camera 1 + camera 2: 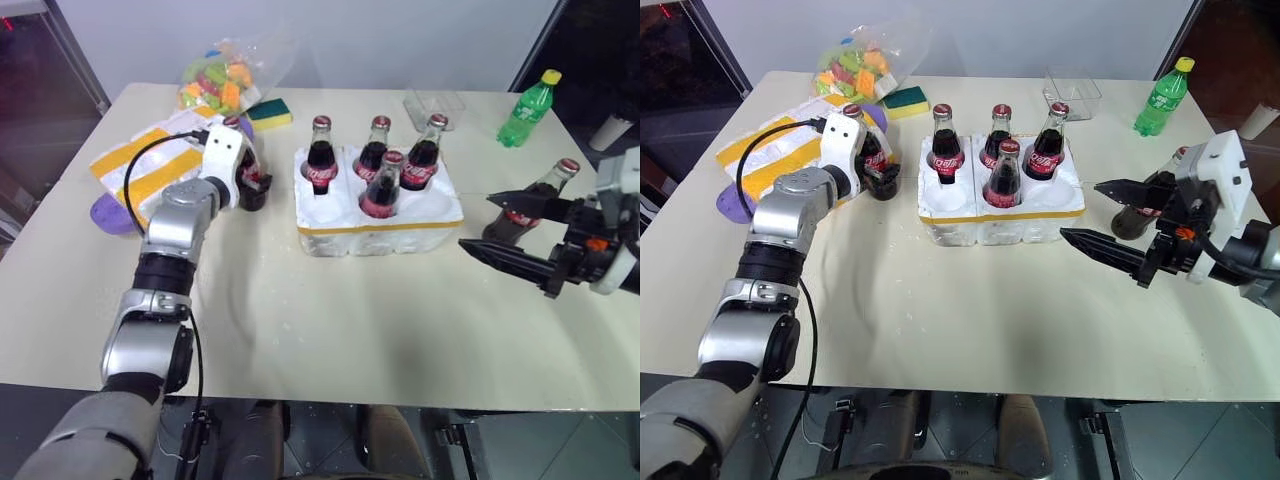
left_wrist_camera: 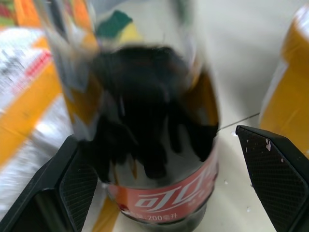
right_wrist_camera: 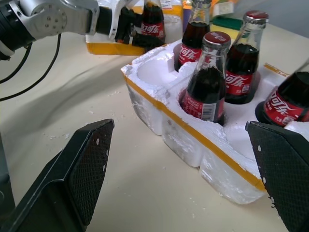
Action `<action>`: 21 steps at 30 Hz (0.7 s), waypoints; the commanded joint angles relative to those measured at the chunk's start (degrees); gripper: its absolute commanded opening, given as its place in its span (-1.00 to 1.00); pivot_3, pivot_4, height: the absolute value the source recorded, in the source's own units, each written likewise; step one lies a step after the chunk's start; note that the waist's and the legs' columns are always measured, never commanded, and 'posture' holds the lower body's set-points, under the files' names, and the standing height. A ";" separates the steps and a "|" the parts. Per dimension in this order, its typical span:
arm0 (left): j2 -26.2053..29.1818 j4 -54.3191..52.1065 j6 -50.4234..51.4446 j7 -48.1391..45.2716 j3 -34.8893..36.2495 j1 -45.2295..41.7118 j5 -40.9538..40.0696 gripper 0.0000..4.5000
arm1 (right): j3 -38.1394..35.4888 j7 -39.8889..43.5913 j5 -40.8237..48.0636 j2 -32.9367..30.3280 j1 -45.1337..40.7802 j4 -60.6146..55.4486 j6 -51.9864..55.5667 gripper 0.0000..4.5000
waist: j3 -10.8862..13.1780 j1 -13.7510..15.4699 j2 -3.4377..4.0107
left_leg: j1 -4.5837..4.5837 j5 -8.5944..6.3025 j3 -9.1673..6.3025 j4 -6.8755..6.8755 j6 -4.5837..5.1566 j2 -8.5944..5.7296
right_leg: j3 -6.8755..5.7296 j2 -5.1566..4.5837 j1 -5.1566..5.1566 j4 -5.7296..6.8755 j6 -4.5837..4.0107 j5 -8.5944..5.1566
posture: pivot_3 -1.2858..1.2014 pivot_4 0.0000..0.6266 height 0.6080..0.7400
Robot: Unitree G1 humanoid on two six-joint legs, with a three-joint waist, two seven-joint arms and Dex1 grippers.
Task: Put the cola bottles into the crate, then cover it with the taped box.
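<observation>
Left arm: I am reaching forward, my left gripper [image 1: 880,178] spread wide.
Right arm: I am holding my right gripper [image 1: 1105,218] level, fingers gaping.

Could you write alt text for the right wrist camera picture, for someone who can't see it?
A white foam crate with a yellow tape band holds four cola bottles in round wells, seen between the right gripper's two open black fingers. Behind it, the left gripper reaches around another cola bottle.
</observation>
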 commanded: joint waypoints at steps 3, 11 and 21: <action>0.13 0.41 -3.50 -1.07 0.68 -2.52 -0.14 0.59 | -3.82 -1.58 1.17 0.18 0.07 -1.38 -0.04 1.00 | 0.00 -0.11 0.00 | -0.02 0.00 0.00 -0.02 0.00 0.00 | 0.00 0.00 -0.05 0.03 0.00 0.00 | 0.03 -0.52 0.98; 3.17 -2.52 -2.47 -3.36 4.13 -4.24 -2.81 0.25 | -4.88 -3.06 1.78 2.29 3.12 -3.24 -0.50 1.00 | 0.03 -0.28 -0.04 | -0.10 0.00 0.00 -0.04 0.00 0.00 | 0.00 0.00 -0.15 0.05 0.00 0.00 | 0.03 -0.52 0.98; 13.40 -18.62 18.67 -24.58 8.86 -7.84 -21.64 0.25 | -4.30 -3.54 1.13 2.82 4.21 -3.03 -1.06 1.00 | 0.04 -0.32 -0.05 | -0.18 0.01 0.01 -0.14 -0.02 0.00 | 0.01 0.00 -0.30 0.10 0.00 0.00 | 0.03 -0.52 0.98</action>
